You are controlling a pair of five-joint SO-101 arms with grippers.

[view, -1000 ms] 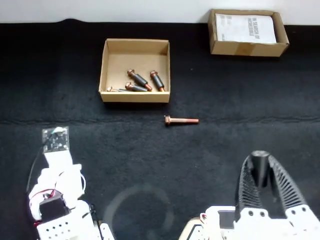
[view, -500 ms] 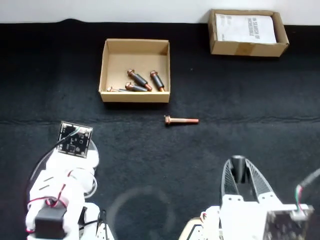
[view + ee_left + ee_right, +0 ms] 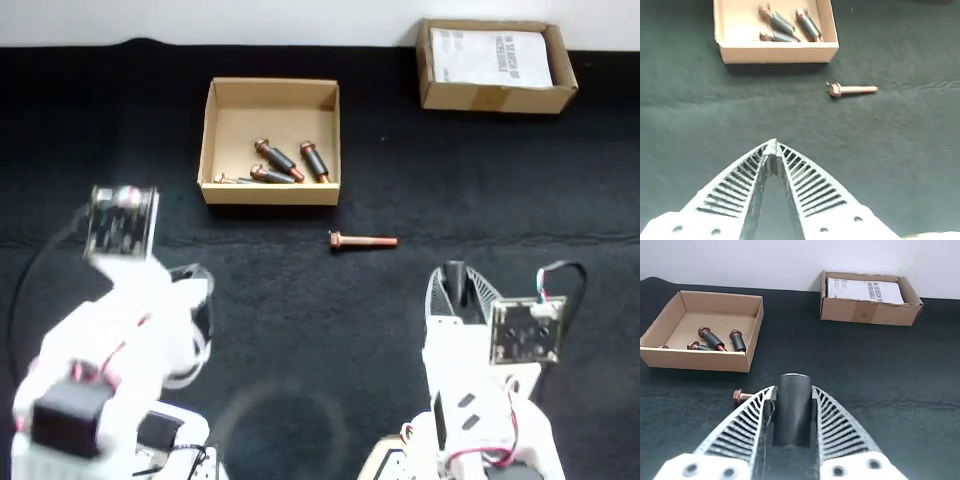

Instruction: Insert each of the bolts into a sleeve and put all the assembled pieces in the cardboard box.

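R gripper (image 3: 792,388) clamps sleeve (image 3: 793,412); L gripper (image 3: 774,146) pinched closed, empty. I see bolt (image 3: 363,241) loose near cardboard box (image 3: 270,194), 2nd box (image 3: 495,97) well apart.

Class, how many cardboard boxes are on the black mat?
2. One brown cardboard box, left of centre, holds sleeved copper bolts; the other cardboard box, far right, holds a white printed sheet.

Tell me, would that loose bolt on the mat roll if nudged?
Probably: the bolt has a round shank, so it may roll, its wider head curving the path. It looks like rigid metal. The soft mat should slow it.
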